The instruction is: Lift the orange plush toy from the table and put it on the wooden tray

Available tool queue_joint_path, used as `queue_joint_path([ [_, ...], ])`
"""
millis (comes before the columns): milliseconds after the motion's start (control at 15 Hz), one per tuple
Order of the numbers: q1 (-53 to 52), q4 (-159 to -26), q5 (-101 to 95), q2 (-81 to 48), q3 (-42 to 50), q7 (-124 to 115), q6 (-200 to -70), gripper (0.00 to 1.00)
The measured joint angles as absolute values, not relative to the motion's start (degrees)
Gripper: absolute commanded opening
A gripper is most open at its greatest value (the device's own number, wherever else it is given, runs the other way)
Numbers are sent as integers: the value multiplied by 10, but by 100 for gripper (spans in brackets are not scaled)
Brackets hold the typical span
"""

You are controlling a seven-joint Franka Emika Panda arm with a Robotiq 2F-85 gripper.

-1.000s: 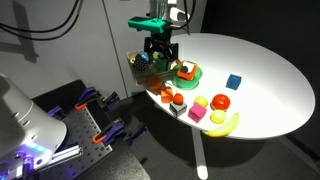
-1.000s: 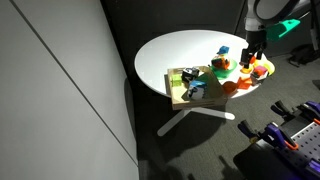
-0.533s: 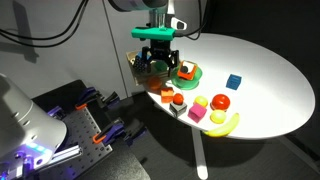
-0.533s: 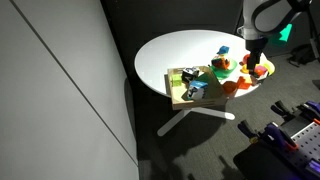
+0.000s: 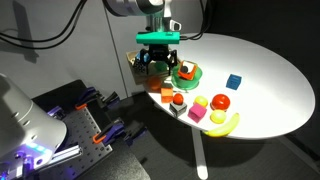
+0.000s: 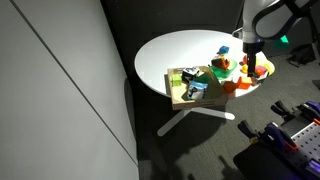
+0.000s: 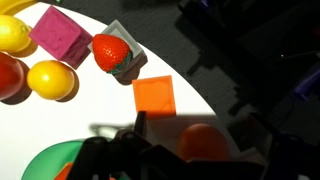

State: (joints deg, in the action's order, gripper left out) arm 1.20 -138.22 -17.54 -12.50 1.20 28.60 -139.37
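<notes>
Hanging straight down off the arm, the black two-finger gripper [image 5: 159,60] points at the round white table [image 5: 262,70], jaws spread wide and nothing in them. In the wrist view, the small rounded orange plush toy [image 7: 205,142] lies on the table just beside the fingertips, near the edge. The light brown wooden tray [image 6: 177,99] sits close by, just beside the gripper.

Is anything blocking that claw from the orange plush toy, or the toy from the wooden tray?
Nothing visible does. The open gripper hangs close above the orange plush toy, with only the orange block beside it. The wooden tray lies close by, though small things already crowd it.
</notes>
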Motion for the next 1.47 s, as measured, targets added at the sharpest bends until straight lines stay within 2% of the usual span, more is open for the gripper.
queue_joint_path([
  [400, 33, -1420, -147, -111, 5, 404, -1462, 100],
  [733, 53, -1444, -63, -84, -2, 529, -1465, 100],
  [1467, 53, -1449, -54, -82, -3, 542, -1467, 100],
])
